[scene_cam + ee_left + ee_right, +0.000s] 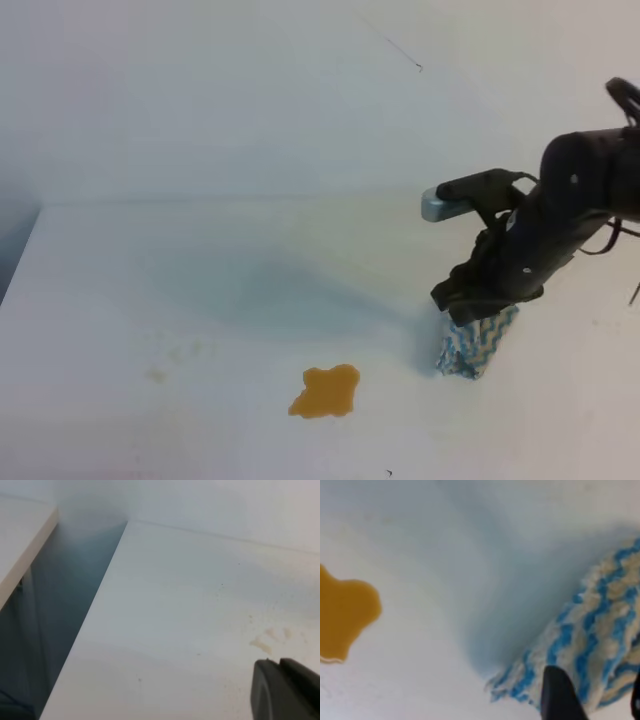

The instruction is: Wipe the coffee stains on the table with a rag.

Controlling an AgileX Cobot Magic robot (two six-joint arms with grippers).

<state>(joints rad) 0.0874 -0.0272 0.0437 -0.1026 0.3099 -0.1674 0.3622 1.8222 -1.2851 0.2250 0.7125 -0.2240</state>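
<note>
The coffee stain (325, 391) is an orange-brown blotch on the white table (200, 290), front centre; it also shows at the left edge of the right wrist view (342, 615). My right gripper (487, 305) is open over a blue-and-white rag (477, 344), which lies on the table, to the right of the stain and apart from it. In the right wrist view the rag (590, 640) fills the lower right beside a dark fingertip (560, 695). Of my left gripper both dark fingertips show close together in the left wrist view; it is shut.
Faint tan specks (155, 375) lie on the table at front left, also in the left wrist view (267, 637). The table's left edge (95, 610) drops to a dark gap. A pale wall (250, 90) stands behind the table.
</note>
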